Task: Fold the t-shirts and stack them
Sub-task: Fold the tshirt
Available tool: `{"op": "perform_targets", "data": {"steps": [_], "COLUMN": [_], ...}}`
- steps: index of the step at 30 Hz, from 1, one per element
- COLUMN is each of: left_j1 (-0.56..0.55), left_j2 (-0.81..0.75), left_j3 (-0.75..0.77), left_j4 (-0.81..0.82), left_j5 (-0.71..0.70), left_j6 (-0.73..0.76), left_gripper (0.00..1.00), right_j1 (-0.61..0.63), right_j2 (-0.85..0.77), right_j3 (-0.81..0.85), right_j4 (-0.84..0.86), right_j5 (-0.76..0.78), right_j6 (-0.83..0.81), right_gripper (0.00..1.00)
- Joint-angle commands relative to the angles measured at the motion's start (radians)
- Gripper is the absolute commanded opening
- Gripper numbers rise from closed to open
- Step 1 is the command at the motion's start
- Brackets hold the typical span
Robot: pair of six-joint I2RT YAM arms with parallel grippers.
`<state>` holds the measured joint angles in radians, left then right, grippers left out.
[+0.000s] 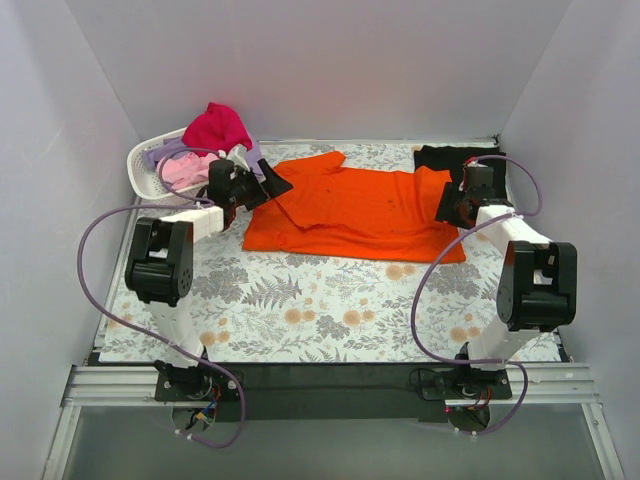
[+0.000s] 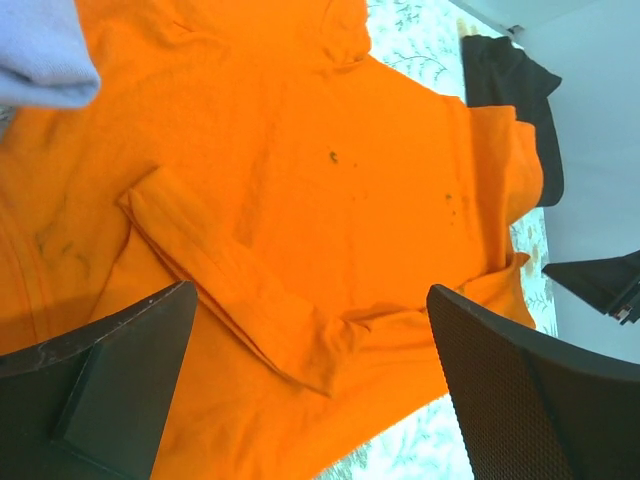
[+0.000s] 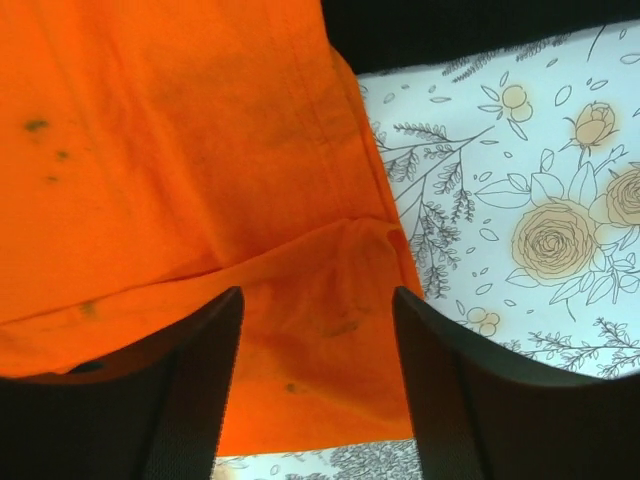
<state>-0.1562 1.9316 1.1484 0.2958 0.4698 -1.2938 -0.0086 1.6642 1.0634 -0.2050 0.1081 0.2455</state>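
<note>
A bright orange t-shirt (image 1: 360,210) (image 2: 300,180) (image 3: 150,150) lies spread flat across the far middle of the table, with one sleeve folded inward over its body. My left gripper (image 1: 272,186) (image 2: 310,300) hovers over the shirt's left end, jaws wide open and empty. Over the right end, near a folded corner, is my right gripper (image 1: 447,210) (image 3: 318,300). It is open, with cloth below the fingers but none pinched. A black t-shirt (image 1: 445,156) (image 2: 510,80) (image 3: 450,25) lies at the back right, touching the orange one.
A white slotted basket (image 1: 140,165) at the back left holds magenta (image 1: 218,128), pink (image 1: 185,172) and lavender (image 1: 165,152) shirts. The floral table cloth (image 1: 300,300) covers the table. White walls close in the back and both sides.
</note>
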Motion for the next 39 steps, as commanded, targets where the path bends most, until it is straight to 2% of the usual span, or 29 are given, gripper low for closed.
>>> {"op": "perform_targets", "data": {"steps": [1,3,5,9,12,15,23,34,36,37,39], "left_j1": [-0.008,-0.032,-0.051,-0.060,-0.060,-0.042,-0.025,-0.023,-0.023,-0.023,-0.023], "left_j2": [-0.219,-0.288,-0.387,-0.528,-0.563,-0.565,-0.527,-0.424,-0.404,-0.393,-0.385], "left_j3": [-0.068,-0.165,-0.223,-0.384,-0.455,-0.492,-0.556,-0.518,-0.512,-0.509,-0.507], "left_j4": [-0.018,-0.038,-0.092,-0.184,-0.253,-0.256,-0.212,-0.153,-0.139,-0.139,-0.138], "left_j5": [-0.060,-0.169,-0.309,-0.488,-0.560,-0.580,-0.597,-0.573,-0.573,-0.576,-0.580], "left_j6": [0.053,0.073,0.080,0.045,0.045,0.041,0.031,0.044,0.047,0.048,0.048], "left_gripper": [0.92,0.93,0.93,0.92,0.88,0.80,0.70,0.60,0.49,0.36,0.29], "right_j1": [0.007,0.007,0.007,0.007,0.007,0.006,0.007,0.006,0.006,0.006,0.006], "right_j2": [-0.115,-0.150,-0.172,-0.216,-0.237,-0.250,-0.290,-0.277,-0.274,-0.271,-0.258], "right_j3": [-0.016,-0.029,-0.052,-0.092,-0.134,-0.167,-0.235,-0.246,-0.246,-0.246,-0.244], "right_j4": [0.061,0.061,0.062,0.078,0.099,0.110,0.154,0.159,0.162,0.164,0.164], "right_j5": [-0.027,-0.016,-0.018,-0.048,-0.056,-0.056,-0.097,-0.055,-0.053,-0.053,-0.047], "right_j6": [-0.028,-0.029,-0.026,-0.015,-0.011,-0.006,0.008,0.008,0.008,0.008,0.008], "right_gripper": [0.60,0.67,0.69,0.70,0.70,0.70,0.71,0.71,0.71,0.71,0.72]}}
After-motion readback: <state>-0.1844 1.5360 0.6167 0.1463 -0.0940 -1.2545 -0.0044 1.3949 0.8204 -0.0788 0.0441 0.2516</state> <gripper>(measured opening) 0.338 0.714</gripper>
